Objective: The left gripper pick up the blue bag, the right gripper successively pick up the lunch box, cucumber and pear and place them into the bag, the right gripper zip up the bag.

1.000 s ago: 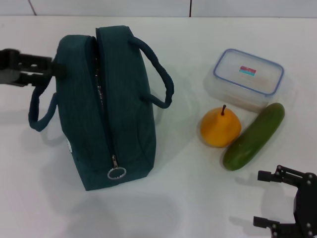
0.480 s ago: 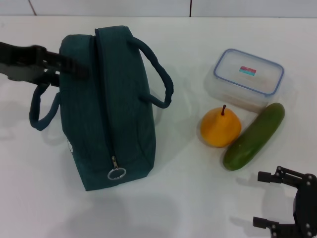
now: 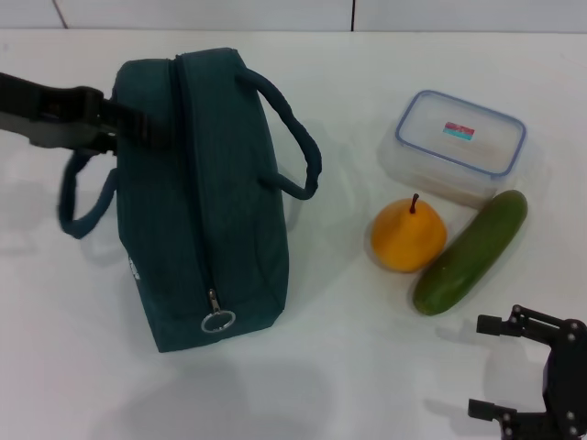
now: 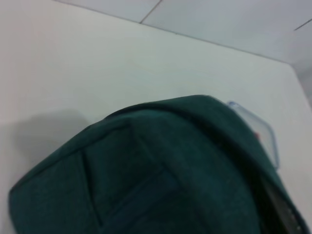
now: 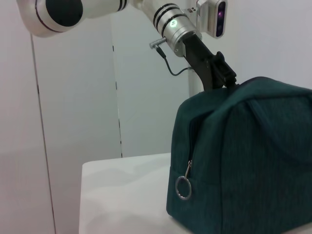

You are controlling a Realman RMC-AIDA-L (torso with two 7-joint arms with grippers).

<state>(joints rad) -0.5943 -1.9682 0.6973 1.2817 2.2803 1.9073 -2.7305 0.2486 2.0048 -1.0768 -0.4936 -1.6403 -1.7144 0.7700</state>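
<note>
White bench point(image 3: 367, 367) carrying the blue bag point(image 3: 215, 211), unzipped. Left gripper point(image 3: 138, 128) at its upper far-left edge, finger state indeterminate; right gripper point(image 3: 500, 367) parked nearby, fingers spread wide.

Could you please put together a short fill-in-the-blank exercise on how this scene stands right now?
1. The blue bag has its zipper ____.
2. The pear touches the ____ beside it.
3. The lunch box sits on the ____, outside the bag.
4. The left gripper is at the bag's ____ edge.

Missing words: open; cucumber; table; top
</note>
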